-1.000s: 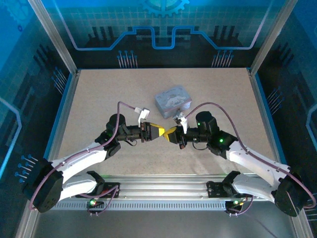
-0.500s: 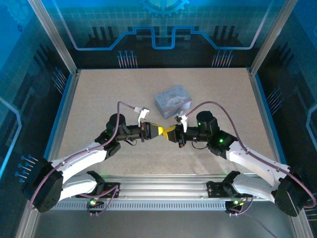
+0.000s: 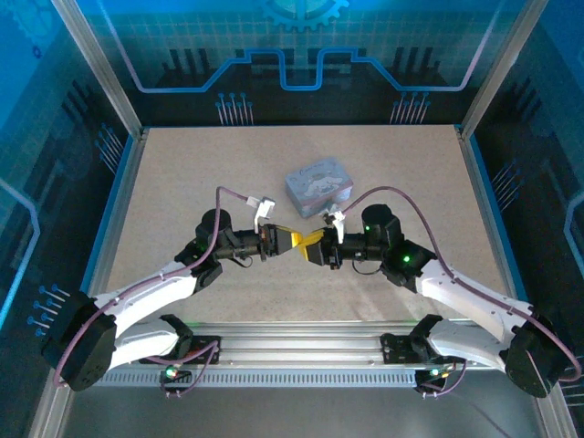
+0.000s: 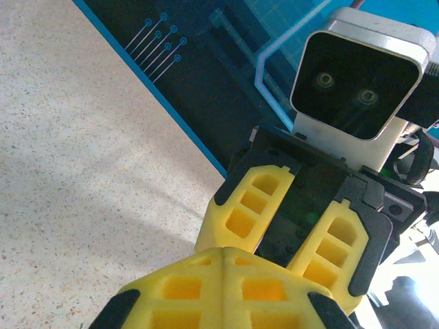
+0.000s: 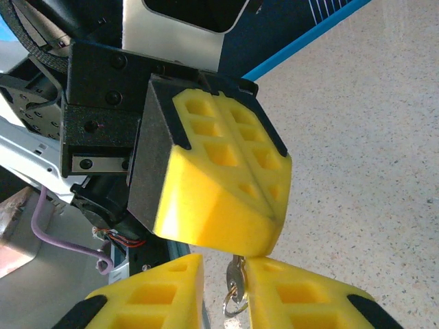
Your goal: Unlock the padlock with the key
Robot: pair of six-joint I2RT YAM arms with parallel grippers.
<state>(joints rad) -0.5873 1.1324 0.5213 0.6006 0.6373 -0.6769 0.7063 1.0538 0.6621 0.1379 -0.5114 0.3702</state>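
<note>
Over the speckled table [image 3: 182, 182], on the near side of the tin [image 3: 318, 182], tip to tip. Has the key [image 5: 235, 284] and its ring between the right gripper's parted fingers. Has the left gripper [image 3: 294, 243] closed on the key; cannot tell where the padlock sits. Looks like a handover of the key. Next calls for closing the right gripper on the key, then opening the left.

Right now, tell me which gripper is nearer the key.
Left. The key hangs between the right gripper's fingers; the left gripper, fingers pressed together, holds it at its fingertips.
</note>
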